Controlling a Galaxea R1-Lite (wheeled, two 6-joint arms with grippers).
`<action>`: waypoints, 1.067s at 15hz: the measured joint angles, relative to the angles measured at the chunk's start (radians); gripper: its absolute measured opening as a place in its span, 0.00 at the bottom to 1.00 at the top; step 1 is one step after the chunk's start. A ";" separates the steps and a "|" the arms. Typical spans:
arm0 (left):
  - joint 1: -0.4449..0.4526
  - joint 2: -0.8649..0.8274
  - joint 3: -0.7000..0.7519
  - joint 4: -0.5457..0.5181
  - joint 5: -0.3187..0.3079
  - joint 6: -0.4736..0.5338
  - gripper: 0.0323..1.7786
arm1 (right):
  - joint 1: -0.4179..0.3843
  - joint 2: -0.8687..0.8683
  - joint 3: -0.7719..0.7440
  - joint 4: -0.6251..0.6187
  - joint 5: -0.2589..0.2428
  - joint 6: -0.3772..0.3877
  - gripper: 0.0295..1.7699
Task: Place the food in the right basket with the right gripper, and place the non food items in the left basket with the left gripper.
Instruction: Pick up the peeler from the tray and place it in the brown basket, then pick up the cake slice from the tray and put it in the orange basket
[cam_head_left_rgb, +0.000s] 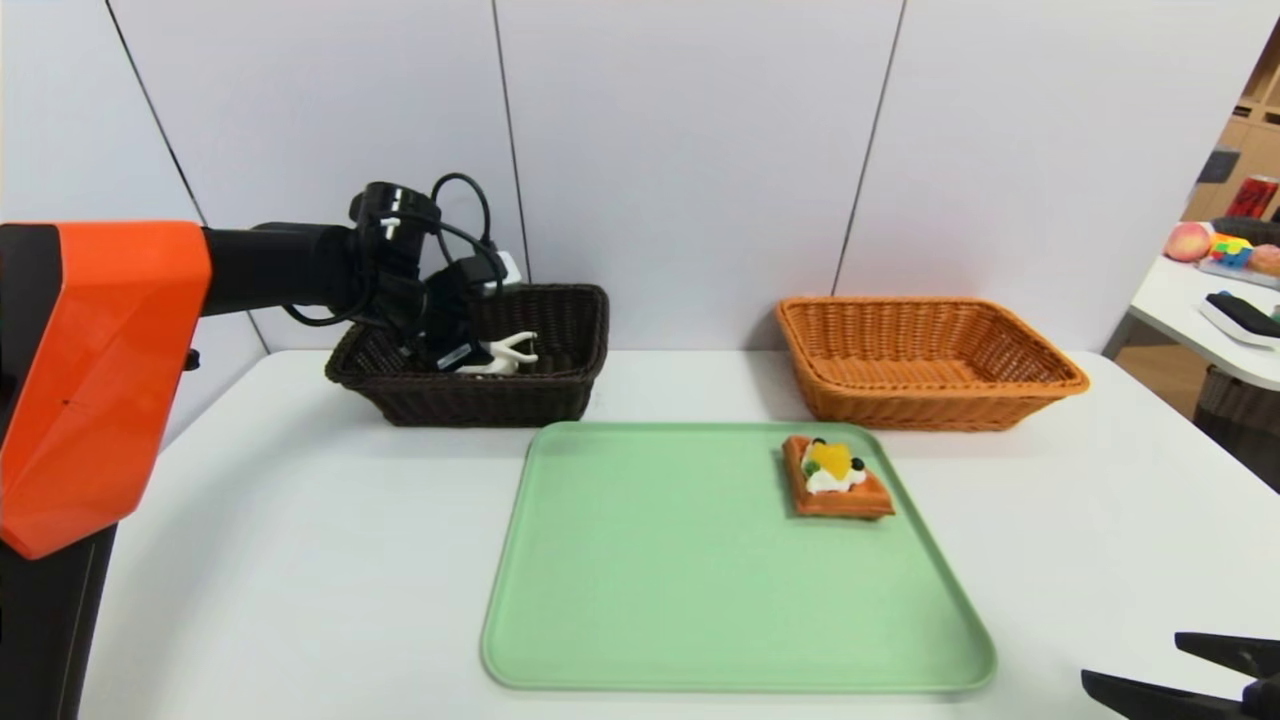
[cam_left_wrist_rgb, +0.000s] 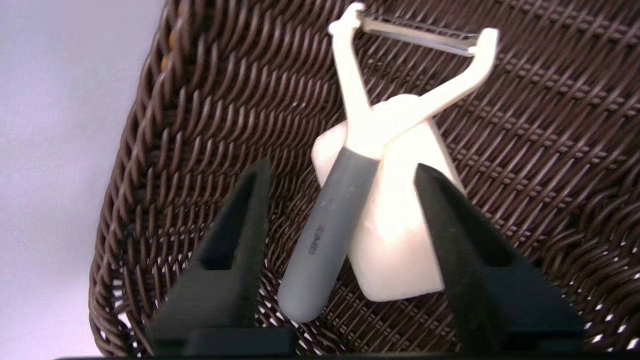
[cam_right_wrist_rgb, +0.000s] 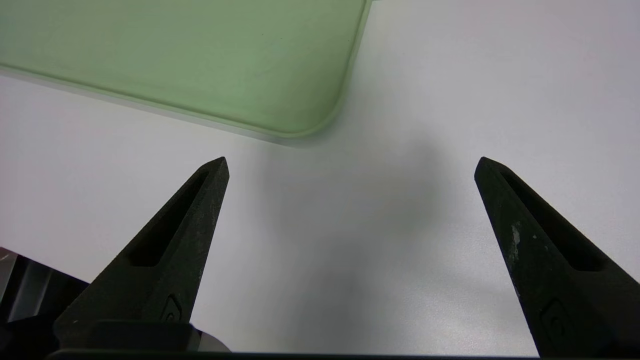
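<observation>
Left wrist view showed the left gripper (cam_left_wrist_rgb: 340, 175) released over the peeler (cam_left_wrist_rgb: 350, 165) and soap (cam_left_wrist_rgb: 400, 225) inside the dark basket (cam_left_wrist_rgb: 200, 100). To the right of that basket, the waffle (cam_head_left_rgb: 835, 478) sat on the tray (cam_head_left_rgb: 700, 600), the right gripper (cam_right_wrist_rgb: 350, 165) wide apart. Lifting carelessly might snag wicker.

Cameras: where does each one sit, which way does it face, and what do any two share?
Head: high, facing forward and down at tray, waffle, both baskets; shows left arm, right hand.
Left wrist: on left arm, facing into dark basket at peeler lying on white bar; open left hand.
Right wrist: low, facing table; open right hand.
Shared: head and right wrist both see the tray.
</observation>
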 joint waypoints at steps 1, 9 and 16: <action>-0.001 -0.005 -0.001 -0.014 0.000 -0.026 0.64 | 0.000 -0.001 0.000 0.002 -0.001 0.000 0.96; -0.095 -0.151 0.001 0.032 0.000 -0.514 0.84 | 0.001 -0.002 -0.008 -0.004 0.004 0.012 0.96; -0.298 -0.327 0.107 0.224 0.003 -1.129 0.91 | 0.002 -0.001 -0.021 -0.003 0.008 0.011 0.96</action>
